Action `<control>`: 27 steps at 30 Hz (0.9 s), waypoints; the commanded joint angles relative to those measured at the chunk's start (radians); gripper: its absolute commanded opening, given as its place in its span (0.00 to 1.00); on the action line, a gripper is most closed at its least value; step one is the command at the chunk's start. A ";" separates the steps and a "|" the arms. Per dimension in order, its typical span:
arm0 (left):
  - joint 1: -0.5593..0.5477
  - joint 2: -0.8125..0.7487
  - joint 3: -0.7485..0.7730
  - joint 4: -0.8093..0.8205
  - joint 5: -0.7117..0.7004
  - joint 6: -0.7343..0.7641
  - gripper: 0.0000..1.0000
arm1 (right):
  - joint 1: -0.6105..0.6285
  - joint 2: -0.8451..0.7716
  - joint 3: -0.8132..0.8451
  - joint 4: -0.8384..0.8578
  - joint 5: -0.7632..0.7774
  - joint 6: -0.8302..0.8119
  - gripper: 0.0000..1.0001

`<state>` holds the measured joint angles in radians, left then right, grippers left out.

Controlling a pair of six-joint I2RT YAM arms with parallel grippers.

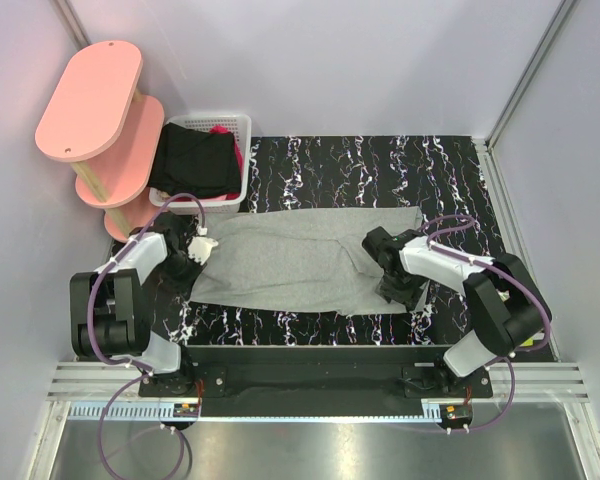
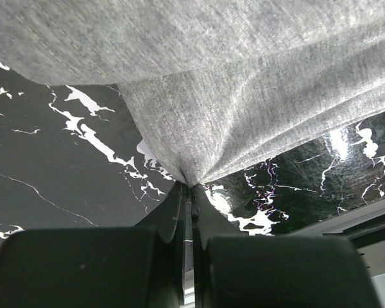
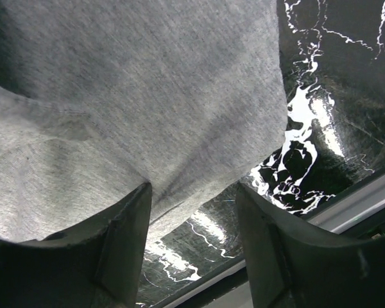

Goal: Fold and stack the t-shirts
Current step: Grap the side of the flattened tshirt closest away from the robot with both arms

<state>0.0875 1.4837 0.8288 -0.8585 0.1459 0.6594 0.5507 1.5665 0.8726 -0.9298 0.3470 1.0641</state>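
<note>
You are looking at a robot test cell, not a home: plain pale walls [image 1: 380,60] (bare, metal-edged at the corners) box in a black marbled table [image 1: 380,165]. The left arm [image 1: 130,262] and right arm [image 1: 450,265] are bolted to an aluminium frame [image 1: 540,380] along the bottom edge.

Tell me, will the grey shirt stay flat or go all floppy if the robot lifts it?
Most likely floppy: where the left gripper pinches the grey shirt, the cloth gathers into creases. It looks thin, so probably light. Pushed, it would likely wrinkle up rather than slide flat on the table.
</note>
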 commanded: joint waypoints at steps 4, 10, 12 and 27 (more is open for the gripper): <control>0.008 -0.023 0.018 -0.013 -0.014 0.017 0.00 | -0.008 0.049 -0.020 0.036 -0.009 0.007 0.39; 0.009 -0.026 0.026 -0.020 -0.016 0.014 0.00 | -0.008 -0.006 -0.027 0.032 -0.034 -0.021 0.00; 0.008 -0.031 0.030 -0.025 -0.016 0.014 0.00 | -0.008 -0.051 -0.027 0.008 -0.042 -0.035 0.00; 0.008 -0.143 0.033 -0.115 -0.029 0.035 0.00 | 0.002 -0.442 -0.058 -0.279 -0.318 -0.128 0.00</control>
<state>0.0875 1.4052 0.8295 -0.9104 0.1307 0.6651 0.5495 1.1721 0.8070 -1.0794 0.1081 0.9810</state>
